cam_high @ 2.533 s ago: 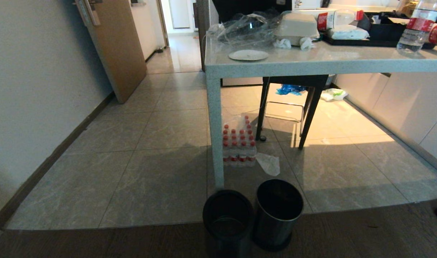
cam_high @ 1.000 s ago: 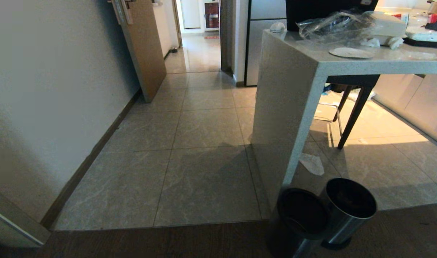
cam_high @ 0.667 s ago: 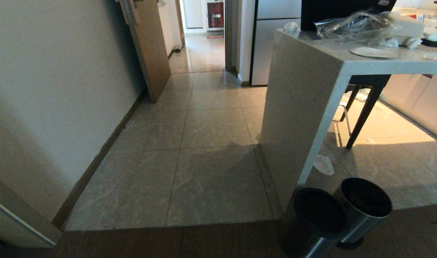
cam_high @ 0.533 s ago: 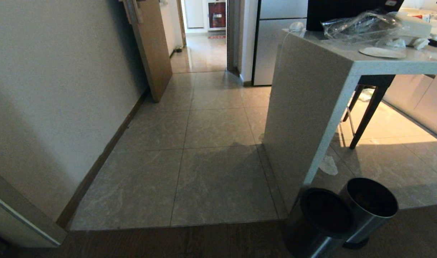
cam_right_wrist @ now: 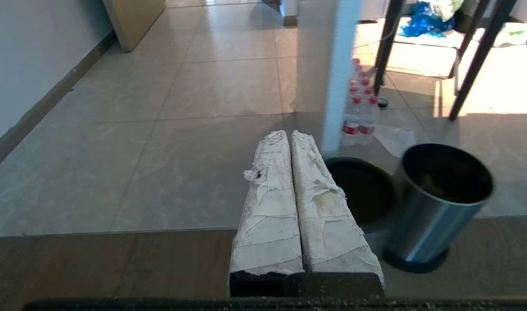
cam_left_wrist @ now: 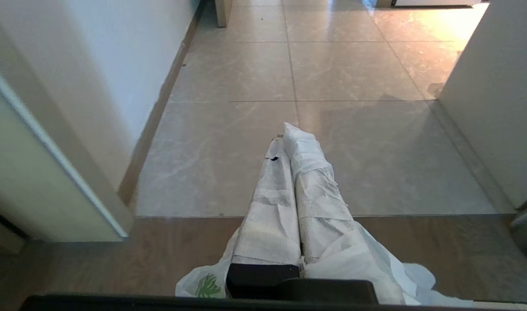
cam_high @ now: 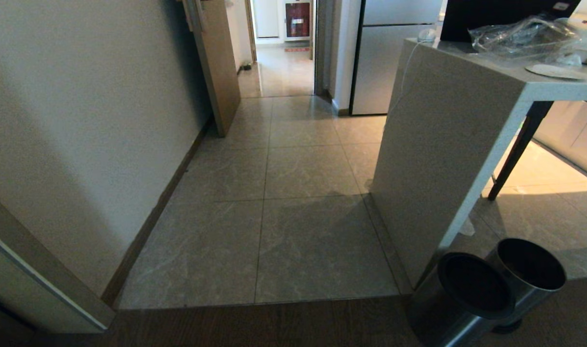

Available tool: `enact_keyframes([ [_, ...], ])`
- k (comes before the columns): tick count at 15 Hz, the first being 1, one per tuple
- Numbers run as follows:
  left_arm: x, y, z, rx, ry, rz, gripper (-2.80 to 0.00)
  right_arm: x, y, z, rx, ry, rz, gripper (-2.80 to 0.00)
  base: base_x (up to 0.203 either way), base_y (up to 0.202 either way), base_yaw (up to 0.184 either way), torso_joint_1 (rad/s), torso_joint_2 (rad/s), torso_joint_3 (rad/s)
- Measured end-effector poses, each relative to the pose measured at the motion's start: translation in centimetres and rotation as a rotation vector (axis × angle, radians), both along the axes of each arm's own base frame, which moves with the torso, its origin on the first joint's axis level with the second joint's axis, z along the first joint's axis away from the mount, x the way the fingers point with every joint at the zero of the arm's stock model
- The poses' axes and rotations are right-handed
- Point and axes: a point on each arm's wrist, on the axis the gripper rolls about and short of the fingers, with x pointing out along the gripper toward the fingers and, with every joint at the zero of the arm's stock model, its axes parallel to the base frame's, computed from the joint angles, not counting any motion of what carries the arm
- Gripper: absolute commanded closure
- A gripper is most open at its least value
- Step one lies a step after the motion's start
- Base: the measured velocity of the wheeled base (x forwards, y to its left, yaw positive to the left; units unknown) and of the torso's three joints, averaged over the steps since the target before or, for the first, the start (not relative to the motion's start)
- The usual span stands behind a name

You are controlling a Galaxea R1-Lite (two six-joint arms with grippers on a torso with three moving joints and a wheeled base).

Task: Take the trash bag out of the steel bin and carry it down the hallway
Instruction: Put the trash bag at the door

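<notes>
Nothing on the floor has been shifted, but the head camera has swung to the left since the earlier pictures: the two bins that stood at the bottom middle now sit at the bottom right corner, and the pack of red-capped bottles behind the table leg has dropped out of the head view.

Straight ahead runs the hallway, tiled in glossy grey-beige, with a cream wall and dark baseboard along its left side and a wooden door standing open farther down. On the right stands the white table, seen end-on, with crumpled clear plastic and a paper plate on top.

At the foot of the table stand two steel bins touching each other: the steel bin on the right with its dark inside, and a second bin just left of it. Neither shows a bag inside.

In the left wrist view the left tool has its tape-wrapped fingers pressed together, and the trash bag, thin white plastic with a green print, is clamped between them and drapes down beside and under them, over the dark wooden floor at the edge of the tiles.

Its partner, the right tool, has its fingers closed with nothing between them, near the bins.
</notes>
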Motion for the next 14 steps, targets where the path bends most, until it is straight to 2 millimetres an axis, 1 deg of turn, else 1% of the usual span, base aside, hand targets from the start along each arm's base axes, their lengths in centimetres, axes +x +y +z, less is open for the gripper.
enact_keyframes([
  [2,0.0,0.0,0.0,0.007,0.0,-0.001,0.0,0.0,0.0,0.01,0.0,-0.001,0.0,0.0,0.0,0.114,0.001,0.002,0.0,0.003],
  [14,0.0,-0.01,-0.02,0.003,0.002,0.001,0.0,0.0,0.0,0.03,-0.004,-0.003,0.0,0.0,0.0,0.0,0.0,0.0,0.0,0.0],
])
